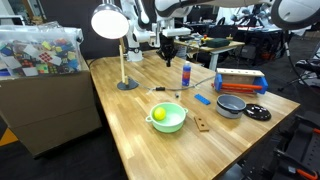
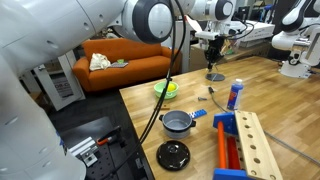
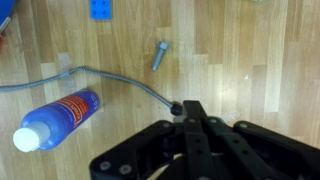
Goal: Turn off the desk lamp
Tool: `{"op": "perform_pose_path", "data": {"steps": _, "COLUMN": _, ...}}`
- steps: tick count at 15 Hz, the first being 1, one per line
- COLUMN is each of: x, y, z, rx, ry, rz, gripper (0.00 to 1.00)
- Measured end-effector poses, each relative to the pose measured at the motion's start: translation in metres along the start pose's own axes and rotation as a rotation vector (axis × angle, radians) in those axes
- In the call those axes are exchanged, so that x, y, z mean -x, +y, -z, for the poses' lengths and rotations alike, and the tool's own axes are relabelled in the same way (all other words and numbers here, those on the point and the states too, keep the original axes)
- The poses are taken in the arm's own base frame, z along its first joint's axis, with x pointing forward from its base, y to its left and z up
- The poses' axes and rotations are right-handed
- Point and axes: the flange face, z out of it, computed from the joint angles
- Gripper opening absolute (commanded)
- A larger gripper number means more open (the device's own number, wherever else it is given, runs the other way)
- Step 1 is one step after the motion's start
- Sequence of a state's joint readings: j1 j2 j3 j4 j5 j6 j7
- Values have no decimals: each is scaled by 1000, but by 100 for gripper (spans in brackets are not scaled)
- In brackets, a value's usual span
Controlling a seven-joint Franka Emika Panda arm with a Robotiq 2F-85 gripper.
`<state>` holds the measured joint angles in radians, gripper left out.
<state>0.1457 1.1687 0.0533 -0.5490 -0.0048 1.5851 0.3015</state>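
Observation:
The desk lamp stands at the table's far corner in an exterior view: bright white disc head (image 1: 107, 20), thin pale stem (image 1: 123, 58), round dark base (image 1: 127, 85). The base also shows in the other exterior view (image 2: 215, 75). A grey cable (image 3: 110, 75) runs across the wood to a small dark piece (image 3: 176, 107). My gripper (image 3: 190, 108) is shut, with its fingertips well above that dark piece. In one exterior view the gripper (image 1: 170, 55) (image 2: 213, 52) hangs over the table between the lamp and a blue bottle (image 1: 186, 73).
The blue bottle (image 3: 58, 120) lies below the cable in the wrist view, with a bolt (image 3: 160, 55) and a blue block (image 3: 101, 8) beyond. A green bowl with a yellow ball (image 1: 167, 117), a pot (image 1: 230, 105), a lid (image 1: 257, 113) and a red-blue toy (image 1: 240, 83) stand on the table.

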Motion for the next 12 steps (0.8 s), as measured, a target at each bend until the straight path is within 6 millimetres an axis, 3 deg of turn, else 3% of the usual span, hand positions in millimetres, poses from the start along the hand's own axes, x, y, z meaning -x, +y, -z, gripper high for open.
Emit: {"op": "perform_pose_path", "data": {"steps": 12, "x": -2, "y": -8, "z": -6, "rx": -6, "ry": 22, "rz": -3, "gripper": 0}}
